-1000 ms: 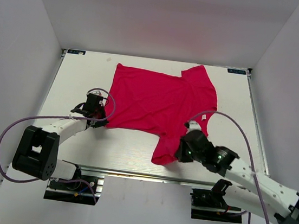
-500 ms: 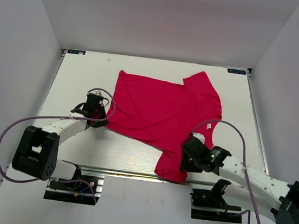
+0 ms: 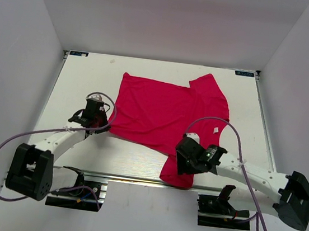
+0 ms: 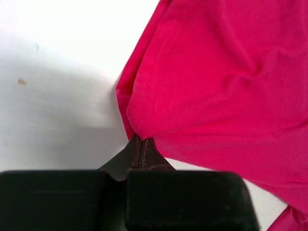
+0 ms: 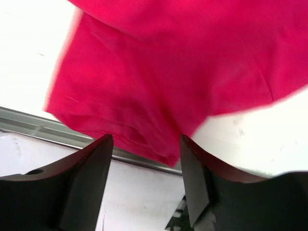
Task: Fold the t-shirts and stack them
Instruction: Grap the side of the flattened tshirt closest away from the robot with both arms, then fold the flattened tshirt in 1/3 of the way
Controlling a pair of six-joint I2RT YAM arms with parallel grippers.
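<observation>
The crimson-pink t-shirt [image 3: 166,108] lies spread across the white table [image 3: 79,84], its white tag [image 3: 216,130] near the neck on the right. One sleeve [image 3: 176,173] reaches the table's front edge and hangs slightly over it. My left gripper [image 3: 101,125] is shut on the shirt's lower-left corner; in the left wrist view the jaws [image 4: 142,144] pinch a fold of the t-shirt [image 4: 226,82]. My right gripper [image 3: 182,164] hovers open over the sleeve. In the right wrist view its fingers [image 5: 146,140] stand apart with the t-shirt [image 5: 163,67] below them, not gripped.
An aluminium rail [image 3: 135,179] runs along the table's front edge, seen too in the right wrist view as the rail [image 5: 29,122]. Grey walls close in the left, right and back. The right arm's purple cable [image 3: 221,122] arcs over the shirt's right part.
The right gripper pulled the sleeve toward the front edge, then opened and let it go, shifting left. The left gripper kept its hold and moved slightly.
</observation>
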